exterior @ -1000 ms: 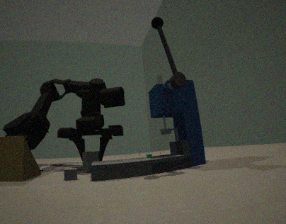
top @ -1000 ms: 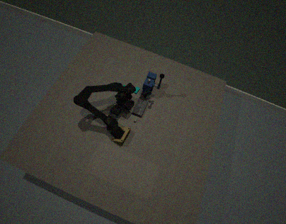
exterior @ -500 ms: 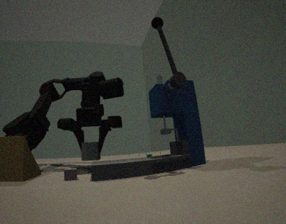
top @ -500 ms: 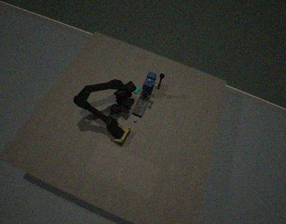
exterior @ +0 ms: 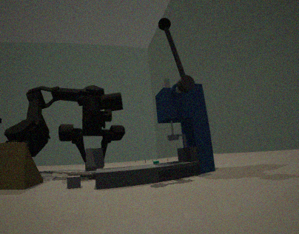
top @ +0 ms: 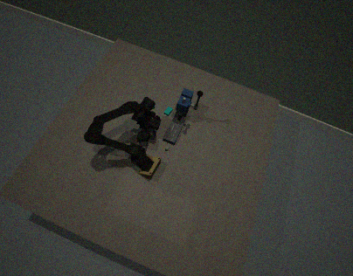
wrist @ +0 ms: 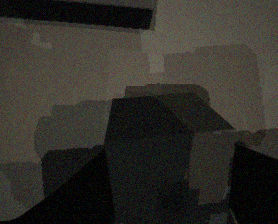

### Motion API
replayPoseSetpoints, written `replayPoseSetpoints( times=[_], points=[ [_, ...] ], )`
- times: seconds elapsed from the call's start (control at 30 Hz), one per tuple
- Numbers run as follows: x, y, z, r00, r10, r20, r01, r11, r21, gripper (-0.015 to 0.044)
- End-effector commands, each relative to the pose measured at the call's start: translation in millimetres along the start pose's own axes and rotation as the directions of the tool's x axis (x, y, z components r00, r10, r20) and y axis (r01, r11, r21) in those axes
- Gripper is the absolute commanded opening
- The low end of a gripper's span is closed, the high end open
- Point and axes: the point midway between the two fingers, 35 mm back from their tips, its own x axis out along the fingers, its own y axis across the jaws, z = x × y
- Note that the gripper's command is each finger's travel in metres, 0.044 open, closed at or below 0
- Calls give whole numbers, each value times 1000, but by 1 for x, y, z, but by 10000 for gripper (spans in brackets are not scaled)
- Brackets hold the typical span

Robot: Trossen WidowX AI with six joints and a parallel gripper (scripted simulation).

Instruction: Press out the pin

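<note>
The black two-fingered gripper (top: 148, 121) (exterior: 94, 157) (wrist: 160, 149) is gripping the grey rectangular block (exterior: 94, 158) (wrist: 150, 175) — the slim grey punch (exterior: 173, 137) is waiting right, in exterior view.

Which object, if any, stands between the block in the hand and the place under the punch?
Nothing visible blocks the way: the hand holds the block beyond the press base, with open space toward the punch.

A workshop-like bench setting: a blue lever-operated bench press (top: 183, 105) (exterior: 206, 132), its ball-ended lever (top: 197, 100) (exterior: 175, 52) raised, stands on a broad tabletop (top: 202, 169) (exterior: 149, 209) near a desk-mounted robot arm (top: 116, 112) (exterior: 67, 94). Plain walls (exterior: 245, 76) rise behind; the lighting is dim. The type of building cannot be determined.
</note>
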Motion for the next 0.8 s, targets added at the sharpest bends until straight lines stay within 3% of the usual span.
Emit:
replayPoseSetpoints(
  times=[0.0, 0.2, 0.77],
  points=[
    [0, 1, 0, 996, 33, 79, -27, 996, -80, 0],
    [-3, 5, -1, 979, 104, 173, -71, 980, -186, 0],
    [2, 5, -4, 943, 129, 307, -72, 979, -189, 0]
  ],
)
